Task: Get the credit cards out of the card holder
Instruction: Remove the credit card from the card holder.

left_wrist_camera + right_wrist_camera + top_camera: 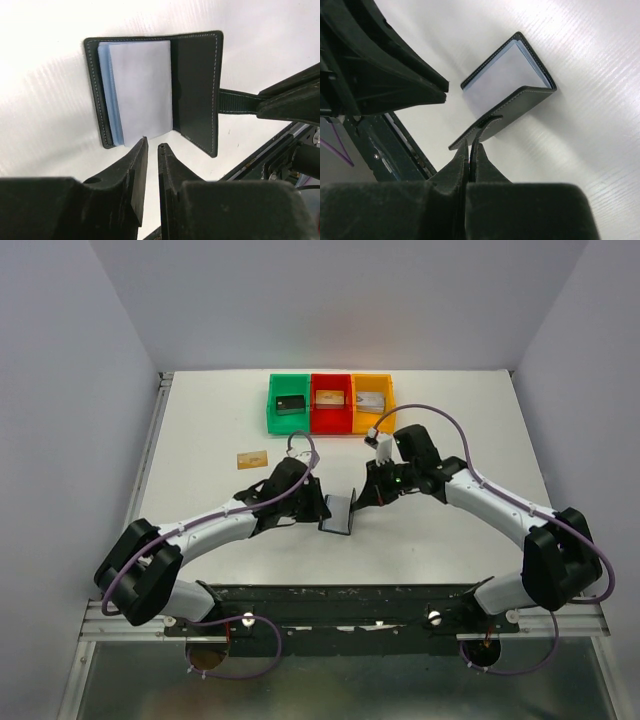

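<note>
The black card holder [337, 513] lies open on the white table between my grippers. The left wrist view shows its black cover [196, 85] and the bluish-grey inner pockets [140, 90]; I cannot make out single cards in them. My left gripper [152, 144] is just short of the pockets' near edge, its jaws a narrow gap apart and empty. My right gripper [470, 144] is shut on the holder's black strap [487, 125] and holds the cover flap up. One tan-gold credit card [252, 458] lies on the table behind the left arm.
Green [272, 405], red [331, 420] and orange [372, 421] bins stand in a row at the back, each with a blocky item inside. The table's raised rail [150, 455] runs along the left side.
</note>
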Robot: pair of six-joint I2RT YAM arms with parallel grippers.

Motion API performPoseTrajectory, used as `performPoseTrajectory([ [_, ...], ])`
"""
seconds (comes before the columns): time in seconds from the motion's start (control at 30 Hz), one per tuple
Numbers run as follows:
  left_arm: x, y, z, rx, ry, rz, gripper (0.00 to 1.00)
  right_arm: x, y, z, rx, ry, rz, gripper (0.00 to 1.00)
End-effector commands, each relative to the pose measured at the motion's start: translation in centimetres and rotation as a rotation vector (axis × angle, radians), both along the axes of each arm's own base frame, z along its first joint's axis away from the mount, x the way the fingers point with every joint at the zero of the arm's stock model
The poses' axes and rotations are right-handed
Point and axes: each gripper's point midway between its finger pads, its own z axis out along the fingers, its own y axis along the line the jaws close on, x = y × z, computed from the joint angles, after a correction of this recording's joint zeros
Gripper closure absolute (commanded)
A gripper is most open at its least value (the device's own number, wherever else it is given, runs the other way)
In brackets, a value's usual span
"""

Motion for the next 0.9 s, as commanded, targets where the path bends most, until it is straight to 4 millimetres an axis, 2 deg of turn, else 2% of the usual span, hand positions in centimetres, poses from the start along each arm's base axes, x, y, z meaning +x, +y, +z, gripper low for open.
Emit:
performPoseTrajectory([
  [0.0, -0.4, 1.1, -0.4, 0.041, -0.002, 0.024, 0.72, -0.9, -0.8, -0.7, -0.020, 0.028, -0.009, 1.00],
  [0.1, -0.3, 1.2, -0.7, 0.057, 0.005, 0.025, 0.66, -1.3, -1.4, -1.8, -0.045, 0.045, -0.026, 1.00],
  [0.27, 0.2, 1.1, 0.0, 0.059, -0.019, 0.028, 0.43, -0.9, -2.6, -3.0, -0.109, 0.038, -0.083, 1.00],
  [0.33, 0.5, 0.6, 0.3, 0.051, -0.020, 0.019, 0.37, -0.4, -3.2, -3.3, -0.150, 0.028, -0.119, 1.00],
  [0.57, 1.3, -0.4, -0.3, 0.061, 0.012, 0.009, 0.36, 1.3, -5.0, -4.3, -0.261, 0.015, -0.232, 1.00],
  [0.73, 1.4, -0.3, -0.4, 0.071, 0.010, 0.013, 0.36, 1.1, -7.0, -5.7, -0.349, 0.040, -0.318, 1.00],
  [0.87, 1.7, -0.2, -0.5, 0.070, 0.014, 0.015, 0.35, 0.7, -7.6, -6.6, -0.369, 0.069, -0.349, 1.00],
])
